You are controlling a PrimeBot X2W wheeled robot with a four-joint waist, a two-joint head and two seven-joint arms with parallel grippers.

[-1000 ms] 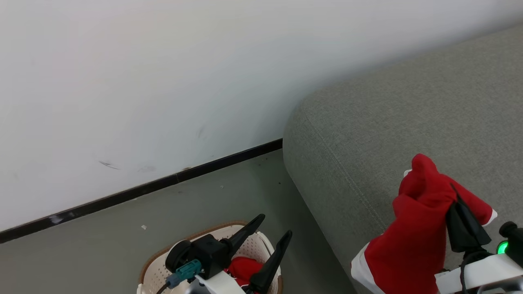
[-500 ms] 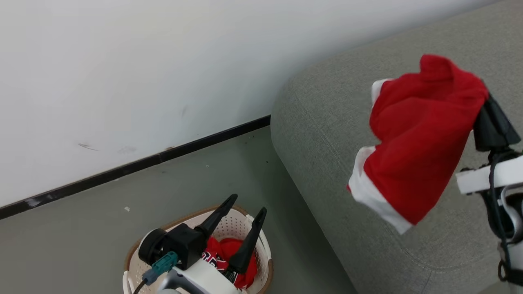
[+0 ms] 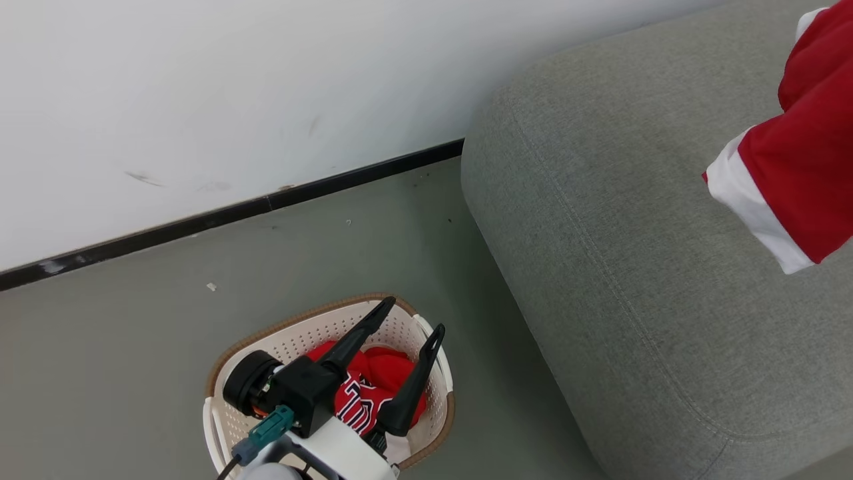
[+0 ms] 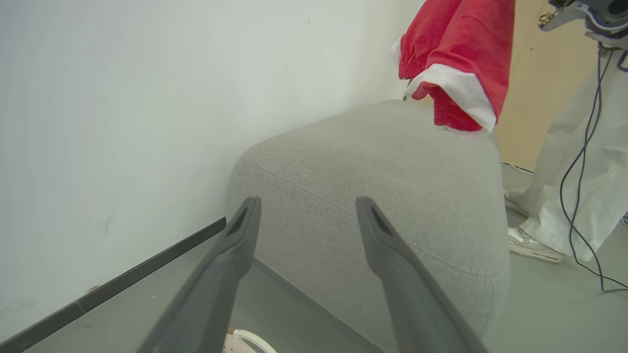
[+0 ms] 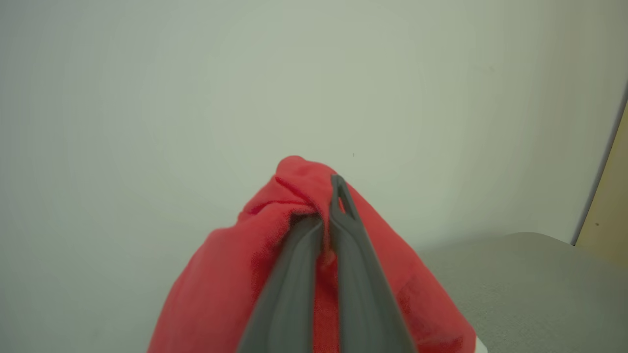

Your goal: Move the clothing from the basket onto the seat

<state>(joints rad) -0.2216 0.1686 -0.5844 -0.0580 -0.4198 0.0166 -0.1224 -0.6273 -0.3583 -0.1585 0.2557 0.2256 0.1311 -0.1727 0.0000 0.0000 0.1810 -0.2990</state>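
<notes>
The cream basket (image 3: pixel 293 337) with a brown rim stands on the floor beside the seat, a large grey sofa (image 3: pixel 633 267). Red clothing (image 3: pixel 376 390) with black white-edged lettering lies inside it. My left gripper (image 3: pixel 413 317) hovers open just above the basket, with nothing between its fingers (image 4: pixel 235 245). My right gripper (image 5: pixel 327 206) is shut on a red garment (image 5: pixel 221 284). This white-trimmed garment (image 3: pixel 800 180) hangs in the air above the seat (image 4: pixel 392 162), its lower edge (image 4: pixel 456 83) dangling clear of the cushion.
A white wall with a black baseboard (image 3: pixel 233 210) runs behind the basket and sofa. A person's legs in pale trousers (image 4: pixel 579 186) and a shoe (image 4: pixel 532 242) stand beyond the sofa's far end, with a dark cable (image 4: pixel 574 162) hanging there.
My right gripper has carried the red garment up and to the right, from beside the sofa's edge to high over the cushion. The head view has shifted. My left gripper stays open over the basket.
</notes>
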